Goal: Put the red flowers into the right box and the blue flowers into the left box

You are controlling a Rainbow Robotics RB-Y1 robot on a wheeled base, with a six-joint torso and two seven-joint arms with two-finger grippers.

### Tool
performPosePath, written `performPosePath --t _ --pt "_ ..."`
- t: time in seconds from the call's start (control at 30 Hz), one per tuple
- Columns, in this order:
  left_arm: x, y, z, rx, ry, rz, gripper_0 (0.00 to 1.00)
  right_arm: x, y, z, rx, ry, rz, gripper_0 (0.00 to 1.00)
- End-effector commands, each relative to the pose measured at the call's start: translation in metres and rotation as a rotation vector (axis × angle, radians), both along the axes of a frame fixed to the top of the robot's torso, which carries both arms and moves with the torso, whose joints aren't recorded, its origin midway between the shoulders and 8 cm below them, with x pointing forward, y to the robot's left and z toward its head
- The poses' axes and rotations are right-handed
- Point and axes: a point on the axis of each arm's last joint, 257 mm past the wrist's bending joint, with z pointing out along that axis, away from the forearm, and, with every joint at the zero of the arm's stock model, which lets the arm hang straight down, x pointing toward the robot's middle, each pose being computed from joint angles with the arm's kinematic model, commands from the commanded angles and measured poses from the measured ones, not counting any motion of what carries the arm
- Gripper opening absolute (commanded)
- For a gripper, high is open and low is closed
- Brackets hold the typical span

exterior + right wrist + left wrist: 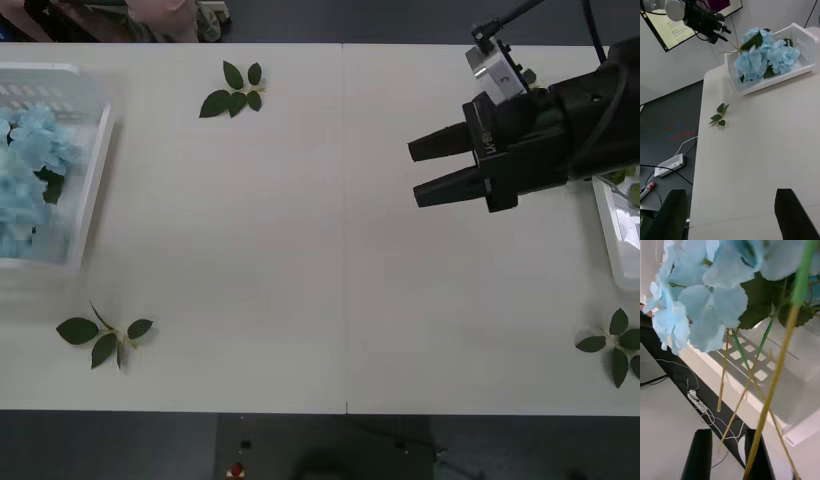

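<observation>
The blue flowers (25, 170) lie heaped in the left box (95, 170) at the table's far left. In the right wrist view the same blue flowers (763, 56) fill the left box (805, 41), and my left gripper (723, 33) hangs just beyond it at the end of a thin stem. In the left wrist view my left gripper (728, 435) has its black fingers parted, letting go of a blue flower (711, 303) stem over the box's slotted wall (752, 371). My right gripper (414, 172) hovers open and empty over the table beside the right box (612, 215). The red flowers are out of view.
Bloomless green leaf sprigs lie at the back centre-left (235, 90), the front left (105, 335) and the front right (615, 345). One sprig (719, 116) shows near the table edge in the right wrist view. Bare white tabletop spans the middle between the boxes.
</observation>
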Motion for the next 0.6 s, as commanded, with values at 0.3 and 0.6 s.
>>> performPosePath --t 0.3,0.6 --pt "0.012 -0.004 0.032 0.089 -0.017 -0.043 0.79 -0.016 0.004 0.047 0.045 -0.043 0.068 0.68" --pt "0.015 -0.013 0.033 0.061 -0.025 -0.052 1.00 -0.012 0.005 0.046 0.063 -0.025 0.075 0.68"
